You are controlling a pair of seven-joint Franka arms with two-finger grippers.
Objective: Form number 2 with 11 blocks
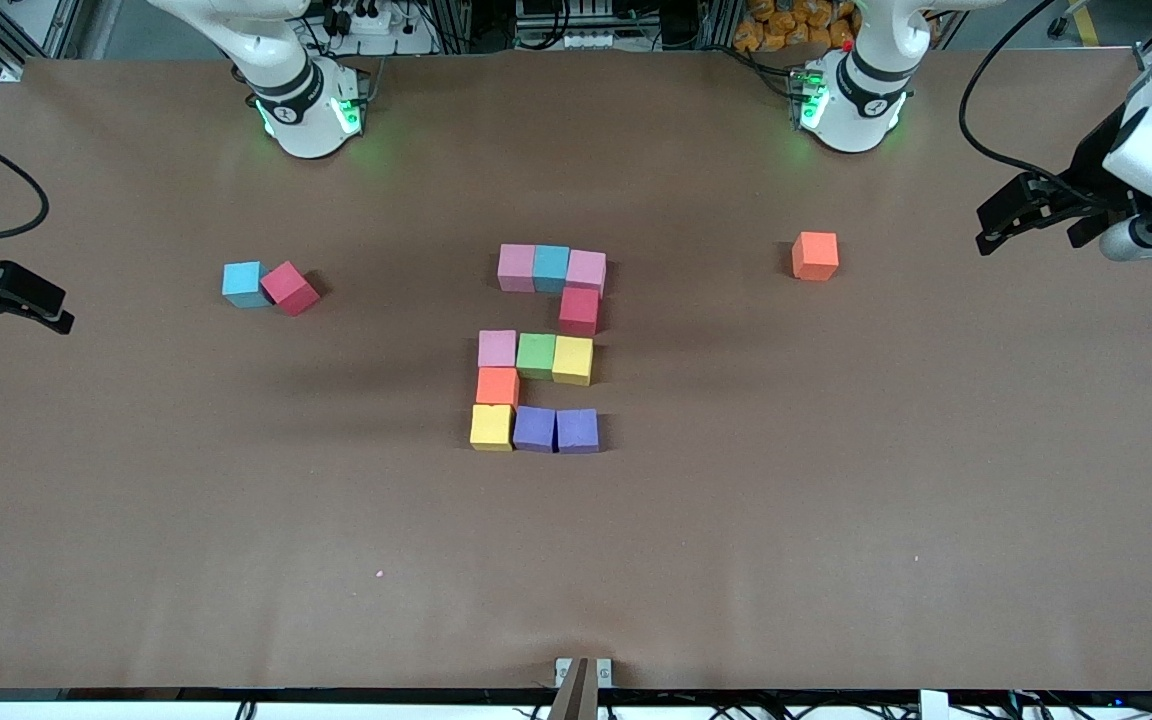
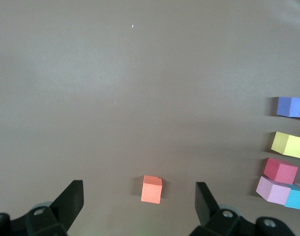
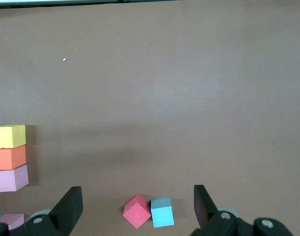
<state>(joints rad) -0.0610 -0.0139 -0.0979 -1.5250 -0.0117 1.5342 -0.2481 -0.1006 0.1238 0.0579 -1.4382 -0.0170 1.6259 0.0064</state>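
Eleven blocks form the number 2 point(image 1: 538, 348) in the middle of the table. Its top row is pink point(image 1: 516, 267), light blue point(image 1: 551, 267) and pink, with a crimson block point(image 1: 579, 309) under it. Then come a pink, green point(image 1: 536, 355) and yellow row, an orange block point(image 1: 497, 386), and a yellow and two purple blocks point(image 1: 556, 429). My left gripper point(image 1: 984, 232) point(image 2: 139, 201) hangs open and empty over the left arm's end of the table. My right gripper point(image 1: 61, 308) point(image 3: 137, 192) hangs open and empty over the right arm's end.
A loose orange block point(image 1: 815, 255) point(image 2: 151, 189) lies between the figure and the left gripper. A light blue block point(image 1: 243, 284) point(image 3: 162, 212) and a crimson block point(image 1: 290, 288) point(image 3: 136, 211) touch each other toward the right arm's end.
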